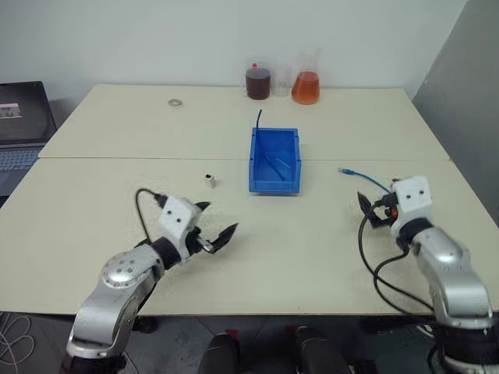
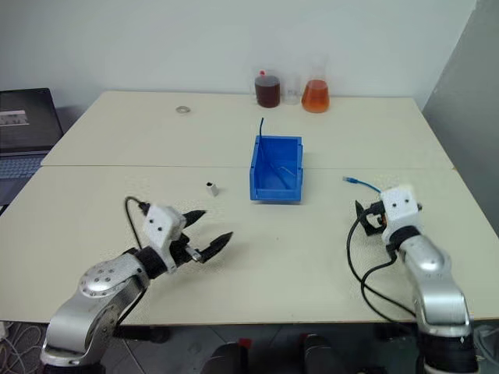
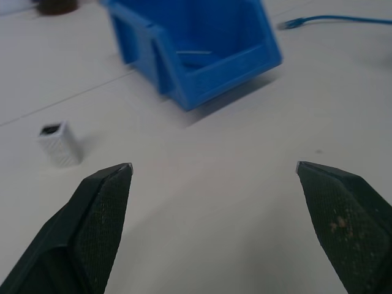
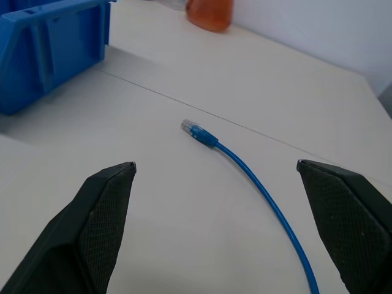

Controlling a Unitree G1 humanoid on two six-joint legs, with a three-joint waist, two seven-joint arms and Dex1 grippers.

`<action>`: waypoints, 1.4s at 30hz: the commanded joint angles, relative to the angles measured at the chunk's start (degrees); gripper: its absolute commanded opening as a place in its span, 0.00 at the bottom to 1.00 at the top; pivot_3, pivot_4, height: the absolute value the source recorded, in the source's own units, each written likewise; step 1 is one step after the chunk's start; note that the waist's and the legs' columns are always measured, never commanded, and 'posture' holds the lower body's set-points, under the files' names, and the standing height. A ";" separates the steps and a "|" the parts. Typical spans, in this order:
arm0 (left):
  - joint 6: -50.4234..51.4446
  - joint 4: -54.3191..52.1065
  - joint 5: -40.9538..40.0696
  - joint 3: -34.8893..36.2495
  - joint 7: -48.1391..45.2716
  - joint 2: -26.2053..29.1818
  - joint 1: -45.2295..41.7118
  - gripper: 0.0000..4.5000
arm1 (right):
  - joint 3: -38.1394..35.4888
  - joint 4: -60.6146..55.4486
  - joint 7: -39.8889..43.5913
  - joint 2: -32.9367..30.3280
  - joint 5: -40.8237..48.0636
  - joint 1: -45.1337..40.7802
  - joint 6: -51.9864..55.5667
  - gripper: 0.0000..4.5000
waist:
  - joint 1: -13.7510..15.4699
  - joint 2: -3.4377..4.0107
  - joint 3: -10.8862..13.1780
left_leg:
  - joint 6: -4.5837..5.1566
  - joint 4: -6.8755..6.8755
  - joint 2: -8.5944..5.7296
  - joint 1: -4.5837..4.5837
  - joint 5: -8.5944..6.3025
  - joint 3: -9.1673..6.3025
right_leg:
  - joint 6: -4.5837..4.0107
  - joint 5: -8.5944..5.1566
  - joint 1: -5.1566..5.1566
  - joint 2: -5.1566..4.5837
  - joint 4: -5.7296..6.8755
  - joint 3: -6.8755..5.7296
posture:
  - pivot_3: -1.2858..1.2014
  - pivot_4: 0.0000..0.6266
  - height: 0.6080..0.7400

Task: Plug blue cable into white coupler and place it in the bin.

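A cream table (image 1: 327,249) against a white wall (image 1: 156,39) is shown; left gripper (image 1: 215,225) and right gripper (image 4: 214,177) are held released.

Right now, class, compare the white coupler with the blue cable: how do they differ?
The white coupler is a tiny block standing upright left of the bin; the blue cable is a long thin line lying flat right of it. The coupler shows a dark socket, the cable a clear plug. Both rest on the table, ungripped.
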 commanded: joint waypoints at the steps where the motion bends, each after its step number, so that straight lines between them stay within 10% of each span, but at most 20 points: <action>1: -2.22 2.72 -0.50 -4.43 -6.16 0.69 -6.66 1.00 | 1.60 14.99 12.14 -5.07 2.21 -7.90 -5.00 1.00 | 0.00 0.00 0.02 | 0.00 0.01 0.00 0.02 0.00 0.00 | -0.02 0.00 0.02 0.00 0.02 0.00 | 0.52 0.24 1.00; 19: -10.68 14.91 5.55 -13.01 -11.40 -4.75 -16.39 1.00 | 9.29 80.79 20.82 -4.98 -7.82 -44.67 -17.71 1.00 | -1.18 0.09 0.07 | 0.02 -0.02 -0.06 -0.14 0.00 0.08 | -0.09 0.01 -0.07 -0.13 -0.05 0.01 | 0.52 0.24 1.00; 38: -9.50 13.09 5.40 -12.19 -9.06 -5.40 -15.13 1.00 | 6.51 83.42 21.04 -5.79 -7.83 -44.68 -14.09 0.07 | -1.16 0.09 0.07 | 0.02 0.03 -0.10 -0.05 0.01 0.03 | -0.07 0.01 -0.02 -0.15 0.12 0.00 | 0.52 0.24 1.00; 42: -7.53 11.40 4.04 -10.79 -9.07 -4.37 -14.04 1.00 | 7.37 78.16 27.45 -8.03 -7.35 -41.62 -14.03 0.01 | -0.88 0.09 0.07 | 0.02 0.03 -0.12 -0.06 0.01 0.03 | -0.07 0.01 -0.02 -0.16 0.12 -0.01 | 0.52 0.24 1.00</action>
